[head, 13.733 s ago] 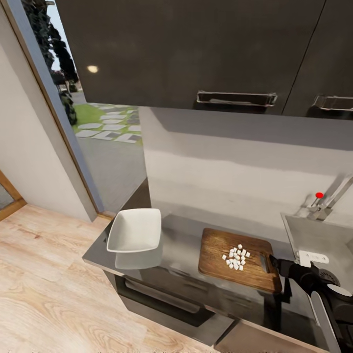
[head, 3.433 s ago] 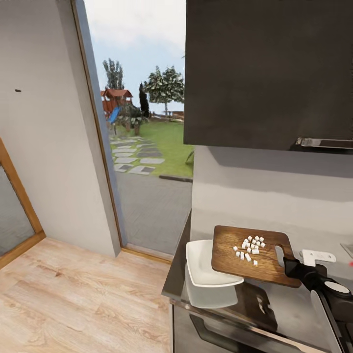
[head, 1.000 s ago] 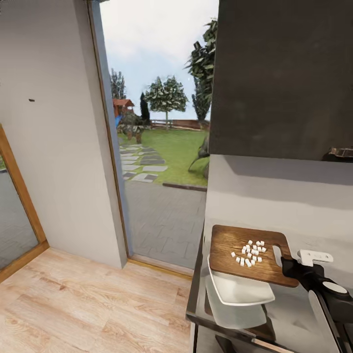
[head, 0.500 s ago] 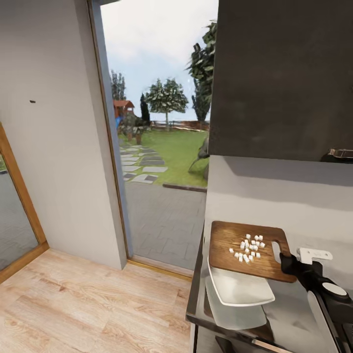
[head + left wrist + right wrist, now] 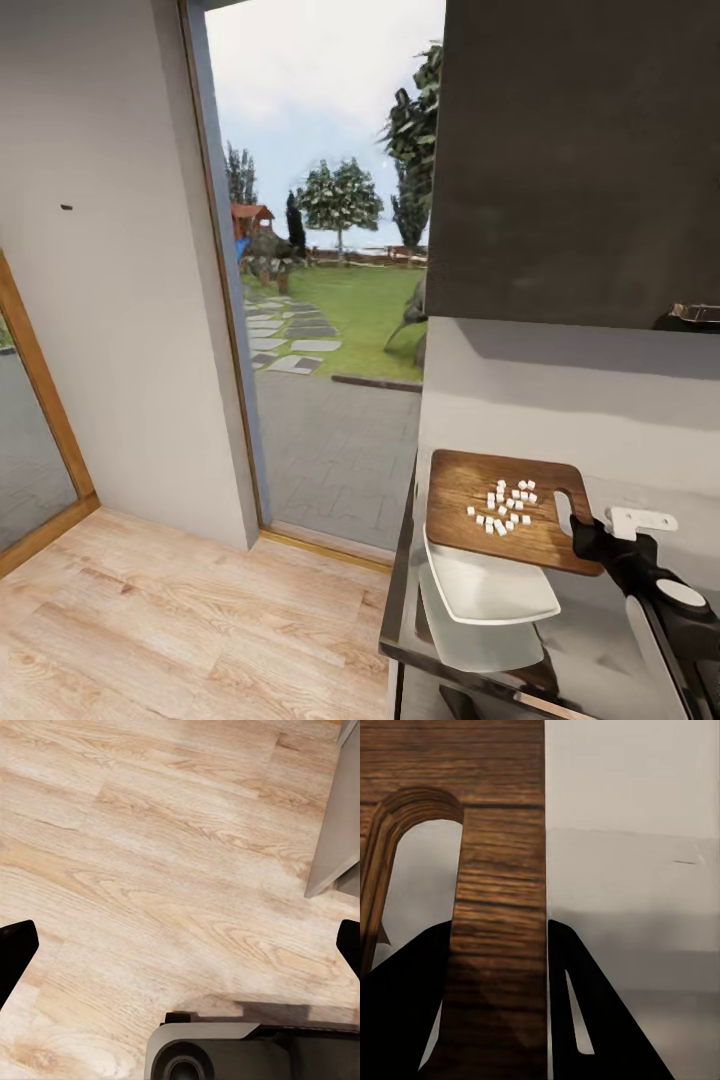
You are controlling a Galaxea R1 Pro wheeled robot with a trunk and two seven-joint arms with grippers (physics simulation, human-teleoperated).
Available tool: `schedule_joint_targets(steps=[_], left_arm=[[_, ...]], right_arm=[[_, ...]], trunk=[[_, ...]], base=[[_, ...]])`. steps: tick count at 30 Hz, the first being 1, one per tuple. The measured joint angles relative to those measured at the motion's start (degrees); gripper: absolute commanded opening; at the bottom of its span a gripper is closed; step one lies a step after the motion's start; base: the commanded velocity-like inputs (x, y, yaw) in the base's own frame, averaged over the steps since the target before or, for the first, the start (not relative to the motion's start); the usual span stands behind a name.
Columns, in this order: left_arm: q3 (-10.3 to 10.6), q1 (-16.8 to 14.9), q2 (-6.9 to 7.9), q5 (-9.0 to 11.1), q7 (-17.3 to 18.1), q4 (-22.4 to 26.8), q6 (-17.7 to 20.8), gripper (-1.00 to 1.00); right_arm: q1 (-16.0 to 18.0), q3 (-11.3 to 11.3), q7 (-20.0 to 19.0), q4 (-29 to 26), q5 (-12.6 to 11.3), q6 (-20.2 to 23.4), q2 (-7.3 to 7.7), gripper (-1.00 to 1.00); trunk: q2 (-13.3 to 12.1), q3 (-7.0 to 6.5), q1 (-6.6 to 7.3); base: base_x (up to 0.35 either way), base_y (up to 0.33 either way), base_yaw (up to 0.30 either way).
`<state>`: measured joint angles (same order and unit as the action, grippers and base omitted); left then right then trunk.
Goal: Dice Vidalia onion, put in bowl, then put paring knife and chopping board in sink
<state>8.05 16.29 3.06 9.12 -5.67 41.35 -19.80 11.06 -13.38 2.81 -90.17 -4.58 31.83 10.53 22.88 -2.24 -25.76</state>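
My right gripper (image 5: 585, 535) is shut on the handle end of the dark wooden chopping board (image 5: 470, 490) and holds it up over the countertop (image 5: 595, 650). Several white onion dice (image 5: 503, 507) lie on the board's middle. The board's near edge overhangs the white bowl (image 5: 490, 595), which stands at the countertop's left end. In the right wrist view the board's end (image 5: 499, 832) with its handle hole sits between my dark right gripper (image 5: 499, 975) fingers. My left gripper (image 5: 180, 945) is open over the wooden floor (image 5: 150, 855). The sink and the paring knife are out of view.
A dark wall cabinet (image 5: 570, 150) hangs above the countertop. Left of it a tall glass opening (image 5: 320, 300) looks onto a garden. The countertop's left edge (image 5: 398, 600) drops to the light wooden floor (image 5: 150, 620). A grey wall (image 5: 100, 300) stands at the left.
Since the earliest frames the view has swung left and the board has come off the countertop to hang over the bowl. In the last second the board rose slightly and the dice shifted a little.
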Motion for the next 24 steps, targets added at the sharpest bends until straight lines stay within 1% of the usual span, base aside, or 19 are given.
schedule_joint_targets(steps=[5,13,18,24], left_arm=[[0.0,0.0,0.00,0.0,0.0,0.0,0.0,1.00],[0.0,0.0,0.00,0.0,0.0,0.0,0.0,1.00],[0.0,0.0,0.00,0.0,0.0,0.0,0.0,1.00],[0.0,0.0,0.00,0.0,0.0,0.0,0.0,1.00]], right_arm=[[0.0,0.0,-0.1,2.2,0.0,-4.3,0.00,-1.00],[0.0,-0.1,-0.1,4.5,-0.1,-8.1,0.02,-1.00],[0.0,-0.1,-0.1,5.2,-0.1,-8.5,0.08,-1.00],[0.0,-0.1,-0.1,7.0,-0.1,-11.9,0.08,-1.00]], trunk=[[0.0,0.00,0.00],[0.0,0.00,0.00],[0.0,0.00,0.00],[0.0,0.00,0.00]], base=[[0.000,0.000,0.000],[0.000,0.000,0.000],[0.000,0.000,0.000],[0.000,0.000,0.000]])
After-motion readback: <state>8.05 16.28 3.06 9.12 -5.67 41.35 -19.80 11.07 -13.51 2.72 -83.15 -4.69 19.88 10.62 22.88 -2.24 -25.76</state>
